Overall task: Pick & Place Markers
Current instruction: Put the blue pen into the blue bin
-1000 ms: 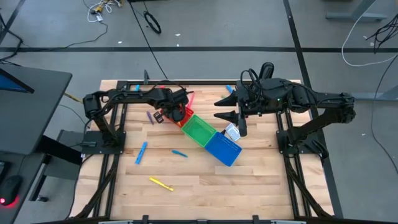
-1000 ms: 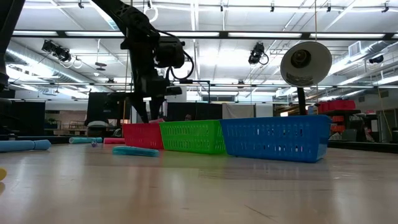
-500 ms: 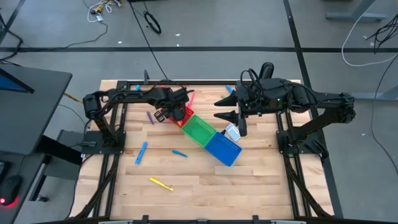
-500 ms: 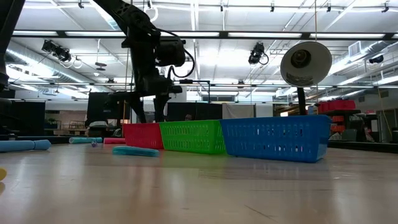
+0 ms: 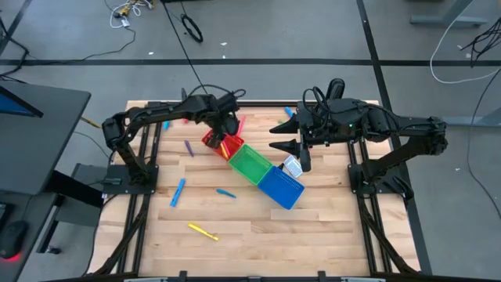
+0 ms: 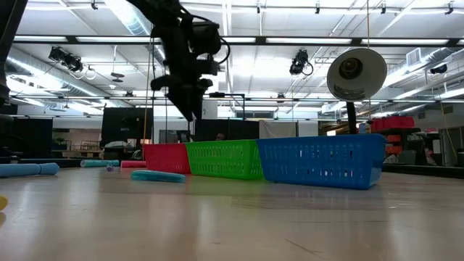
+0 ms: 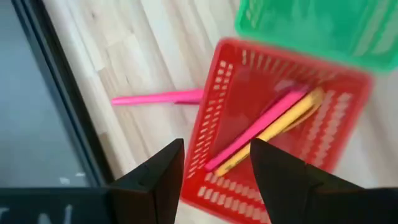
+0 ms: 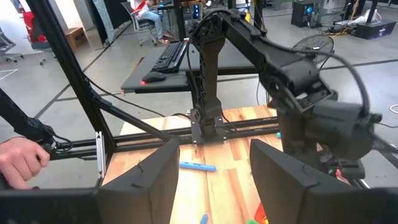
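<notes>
My left gripper (image 7: 216, 146) hangs open above the red bin (image 7: 273, 130), with nothing between its fingers; it also shows in the high view (image 5: 228, 129) and the low view (image 6: 191, 116). Inside the red bin a pink marker (image 7: 261, 127) and a yellow marker (image 7: 286, 118) lie side by side on the floor. Another pink marker (image 7: 155, 98) lies on the table with one end at the bin's outer wall. My right gripper (image 5: 280, 137) waits open, raised over the table's far right part, and holds nothing (image 8: 214, 146).
The red bin, a green bin (image 5: 250, 163) and a blue bin (image 5: 282, 188) stand in a slanting row at mid-table. Loose markers lie left and near: purple (image 5: 189, 147), blue (image 5: 178, 192), blue (image 5: 225, 192), yellow (image 5: 202, 231). A person's hand (image 8: 18, 158) shows beyond the table.
My left gripper was down in the red bin with its fingers nearly together. It has opened, then risen well clear of the bin and rolled about its own axis. My right arm has kept still.
</notes>
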Robot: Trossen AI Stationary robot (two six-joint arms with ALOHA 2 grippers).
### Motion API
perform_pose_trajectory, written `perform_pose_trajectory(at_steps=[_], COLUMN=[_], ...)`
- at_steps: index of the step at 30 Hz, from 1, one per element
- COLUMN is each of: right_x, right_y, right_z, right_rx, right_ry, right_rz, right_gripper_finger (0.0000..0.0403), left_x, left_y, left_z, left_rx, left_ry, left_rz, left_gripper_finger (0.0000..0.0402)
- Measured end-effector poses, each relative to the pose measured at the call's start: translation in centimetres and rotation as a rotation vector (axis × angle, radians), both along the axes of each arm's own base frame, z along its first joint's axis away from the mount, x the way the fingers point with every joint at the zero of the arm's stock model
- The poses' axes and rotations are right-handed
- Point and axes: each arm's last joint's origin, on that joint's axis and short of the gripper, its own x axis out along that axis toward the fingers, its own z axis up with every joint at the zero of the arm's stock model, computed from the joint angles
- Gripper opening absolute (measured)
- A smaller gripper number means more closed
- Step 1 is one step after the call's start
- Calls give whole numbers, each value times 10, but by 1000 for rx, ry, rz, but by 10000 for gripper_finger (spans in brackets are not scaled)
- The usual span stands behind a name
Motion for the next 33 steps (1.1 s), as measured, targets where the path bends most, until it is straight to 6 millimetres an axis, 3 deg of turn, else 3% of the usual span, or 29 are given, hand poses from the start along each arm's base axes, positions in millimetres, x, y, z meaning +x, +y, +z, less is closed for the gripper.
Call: perform_pose_trajectory(at_steps=[9, 16, 26, 33], right_x=[0, 0, 1, 1], right_y=[0, 0, 0, 0], right_z=[0, 1, 3, 5], right_rx=[1, -4, -14, -16], right_ry=[-2, -9, -35, -50], right_rz=[0, 1, 4, 5], right_gripper_finger=[196, 196, 196, 196], left_x=[-9, -22, -45, -58], left_y=[12, 8, -16, -46], left_z=[36, 71, 134, 174], left_rx=[-370, -576, -615, -550], left_ry=[-250, -453, -762, -987], left_rz=[268, 337, 324, 324], left_gripper_finger=[190, 190, 190, 190])
